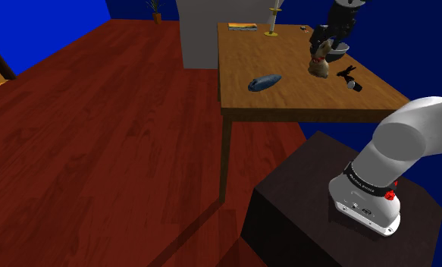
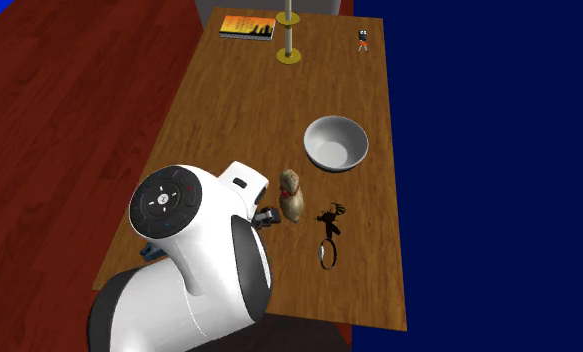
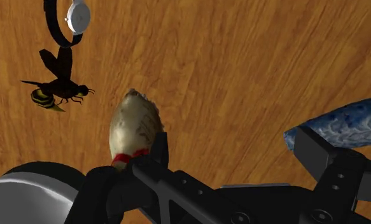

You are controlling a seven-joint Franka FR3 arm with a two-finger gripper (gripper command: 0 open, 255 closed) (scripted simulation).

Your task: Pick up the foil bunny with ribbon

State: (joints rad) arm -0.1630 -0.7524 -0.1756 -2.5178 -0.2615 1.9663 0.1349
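Observation:
The foil bunny [image 1: 318,67] stands on the wooden table [image 1: 302,102], pale gold with a red ribbon at its neck. In the second exterior view the bunny [image 2: 291,195] is between the arm and a wasp figure. My black gripper [image 1: 323,47] hangs just above it, fingers apart. In the wrist view the gripper [image 3: 235,143] is open with bare table between the fingers. There the bunny [image 3: 136,130] lies beside one fingertip [image 3: 157,147], outside the gap, its lower part hidden behind the hand.
A grey bowl [image 2: 336,143] sits close behind the bunny. A black-and-yellow wasp figure [image 3: 56,89] and a wristwatch [image 2: 327,252] lie beside it. A blue patterned object [image 1: 264,82] lies nearer the table's front. A candlestick [image 2: 289,40] and a book [image 2: 247,27] stand at the far end.

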